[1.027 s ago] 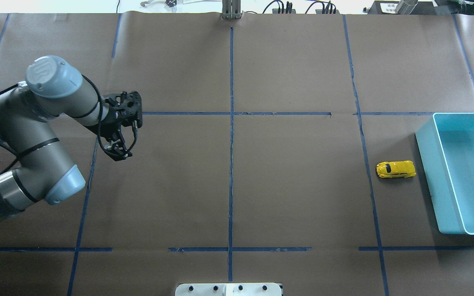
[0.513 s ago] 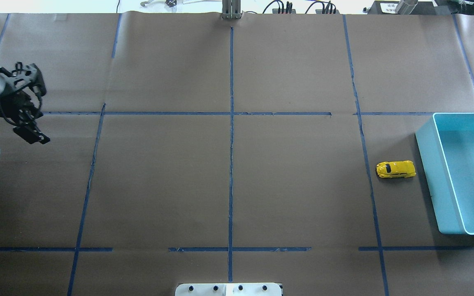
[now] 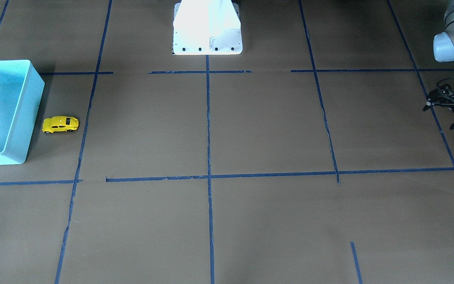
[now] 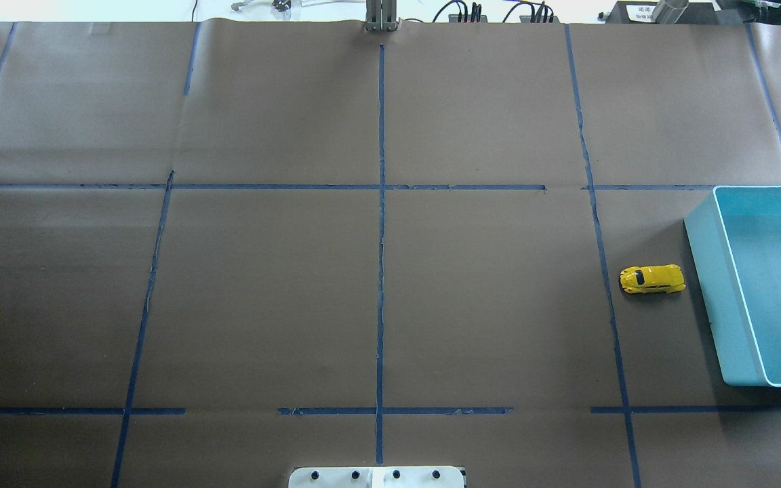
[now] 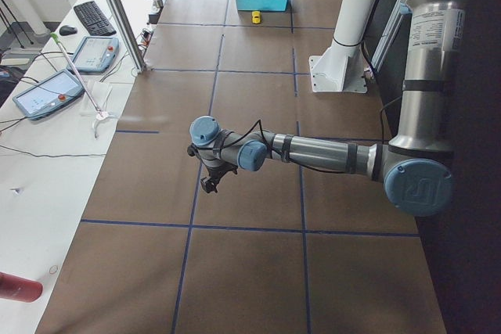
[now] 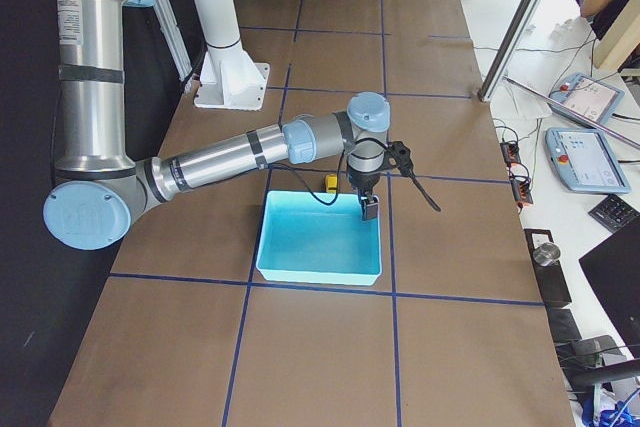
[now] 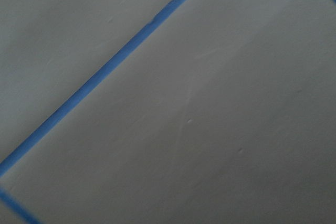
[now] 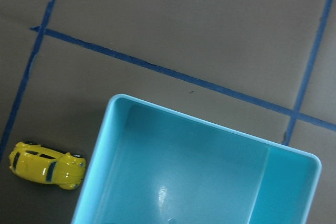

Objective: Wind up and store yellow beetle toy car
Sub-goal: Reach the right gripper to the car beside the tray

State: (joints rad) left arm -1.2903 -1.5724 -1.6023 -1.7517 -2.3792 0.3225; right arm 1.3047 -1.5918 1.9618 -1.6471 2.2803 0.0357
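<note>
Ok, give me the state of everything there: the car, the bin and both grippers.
turquoise bin: upright, empty.
yellow beetle toy car: on its wheels beside the bin, not held.
left gripper: jaws open, empty, far from the car.
right gripper: above the bin's rim, jaws open, empty.

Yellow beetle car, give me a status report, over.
Left gripper far off, right gripper above turquoise bin; jaws open. Yellow beetle car on table beside bin, untouched. Nothing between them.
</note>
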